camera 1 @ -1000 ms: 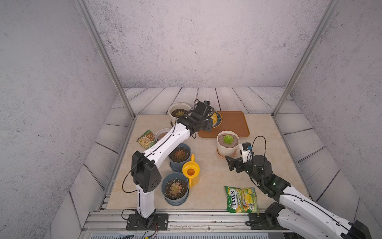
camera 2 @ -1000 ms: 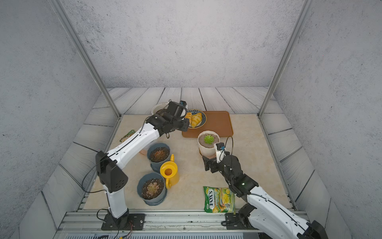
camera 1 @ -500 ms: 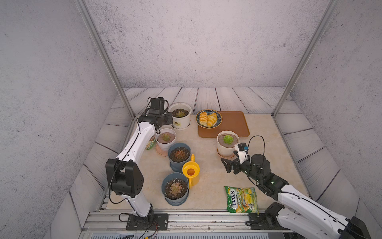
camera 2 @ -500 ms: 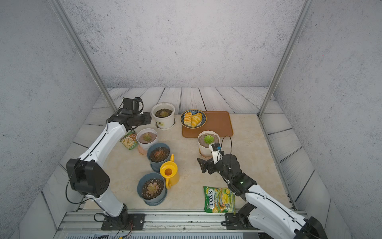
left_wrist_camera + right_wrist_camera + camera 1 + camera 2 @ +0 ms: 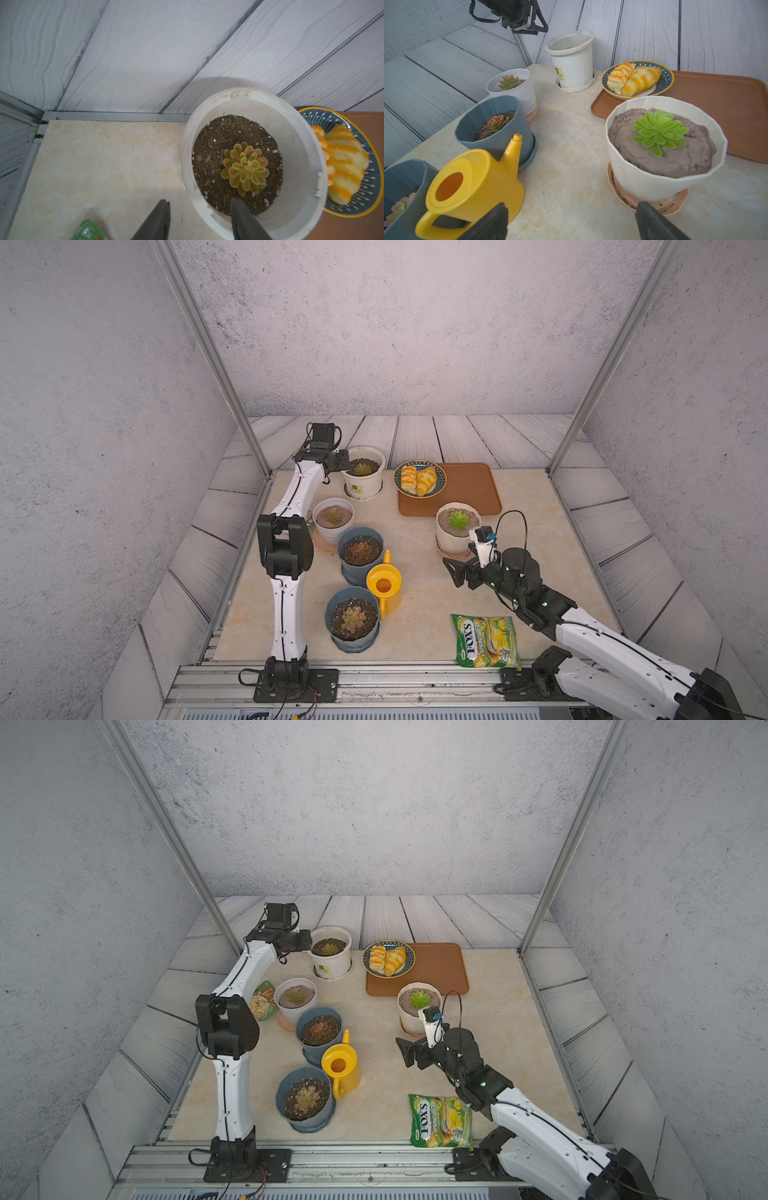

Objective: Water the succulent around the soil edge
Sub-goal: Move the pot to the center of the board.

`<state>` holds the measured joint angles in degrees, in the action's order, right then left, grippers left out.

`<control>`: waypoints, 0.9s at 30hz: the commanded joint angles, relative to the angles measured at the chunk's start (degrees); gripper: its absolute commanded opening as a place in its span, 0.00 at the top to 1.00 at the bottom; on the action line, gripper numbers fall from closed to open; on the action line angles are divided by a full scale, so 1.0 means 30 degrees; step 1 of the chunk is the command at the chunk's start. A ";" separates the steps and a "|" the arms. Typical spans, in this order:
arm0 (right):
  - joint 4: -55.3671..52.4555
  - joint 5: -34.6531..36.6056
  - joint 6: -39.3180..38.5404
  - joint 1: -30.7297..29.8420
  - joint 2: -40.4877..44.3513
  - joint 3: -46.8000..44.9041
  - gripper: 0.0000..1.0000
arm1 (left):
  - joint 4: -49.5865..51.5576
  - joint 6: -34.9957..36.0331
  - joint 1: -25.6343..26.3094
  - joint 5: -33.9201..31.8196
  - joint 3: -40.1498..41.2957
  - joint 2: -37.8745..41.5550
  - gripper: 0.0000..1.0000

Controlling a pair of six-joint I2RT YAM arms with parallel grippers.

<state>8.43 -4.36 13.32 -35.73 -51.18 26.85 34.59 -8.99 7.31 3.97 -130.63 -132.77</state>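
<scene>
glossy plastic can [image 5: 473,182], matt tray [image 5: 720,108]

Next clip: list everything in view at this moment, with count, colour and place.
watering can: 1, yellow, just right of the blue-grey pots
blue-grey pots: 2, reddish succulents, front left
white pots: 2, with succulents, back left
cream pot: 1, green succulent, in front of tray
tray: 1, brown, back right
plate: 1, blue-patterned, two pastries, on tray's left end
sweets bag: 1, green, front right
snack packet: 1, green, left edge
left gripper: black, open, by the back white pot
right gripper: black, open, beside cream pot
</scene>
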 commanded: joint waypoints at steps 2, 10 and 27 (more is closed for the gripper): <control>-0.0415 0.0311 -0.0163 -0.0045 0.0067 0.0615 0.01 | 0.1767 -0.0200 -0.0146 0.0602 -0.2885 -0.1823 0.47; -0.0406 0.0169 -0.0050 -0.0041 0.0212 0.0598 0.01 | 0.2747 -0.2933 -0.0394 0.1125 -0.5646 -0.4650 0.47; -0.0467 0.0193 0.0040 -0.0074 0.1121 0.0434 0.01 | 0.4663 -0.5727 -0.1032 0.0289 -0.6931 -0.5536 0.87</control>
<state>7.16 -4.03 13.30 -35.73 -49.21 26.94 45.15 -25.67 5.45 6.39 -149.56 -147.87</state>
